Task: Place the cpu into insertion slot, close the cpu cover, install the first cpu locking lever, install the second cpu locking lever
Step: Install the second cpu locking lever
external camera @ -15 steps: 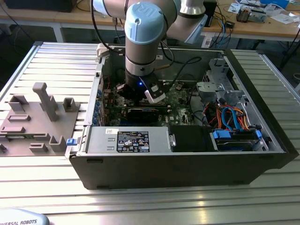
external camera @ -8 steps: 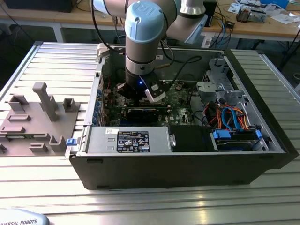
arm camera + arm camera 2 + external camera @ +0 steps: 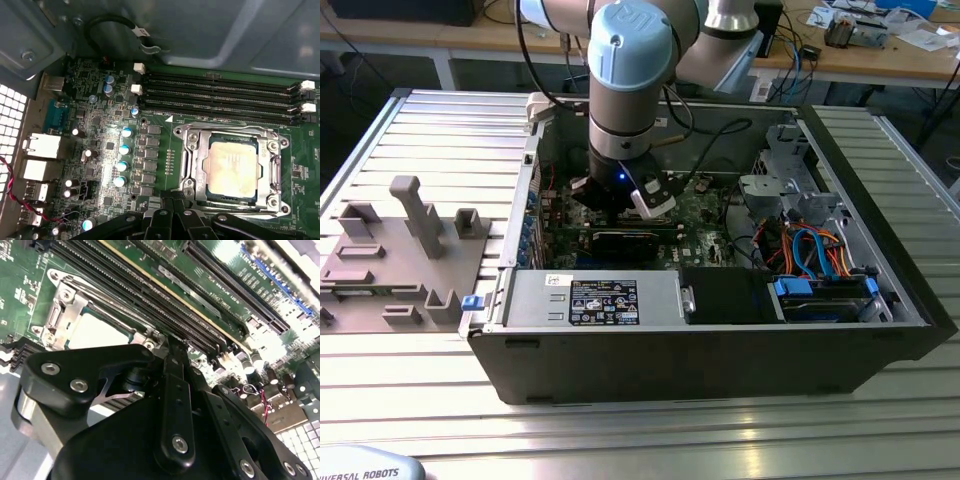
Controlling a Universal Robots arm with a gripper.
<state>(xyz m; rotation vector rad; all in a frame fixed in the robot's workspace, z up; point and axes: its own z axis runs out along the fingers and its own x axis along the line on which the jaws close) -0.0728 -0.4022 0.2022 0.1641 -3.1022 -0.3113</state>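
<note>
Gripper (image 3: 172,200) seemingly closed, empty, beside cpu cover (image 3: 192,160); cpu (image 3: 231,167) seated.

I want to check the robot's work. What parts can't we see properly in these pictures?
- The chip: in the exterior view the arm hides it.
- The metal cover: its near edge sits behind the hand in the first wrist view.
- Locking levers: too thin to tell whether they are latched.
- Chip corner: hand covers it in the second wrist view.
</note>
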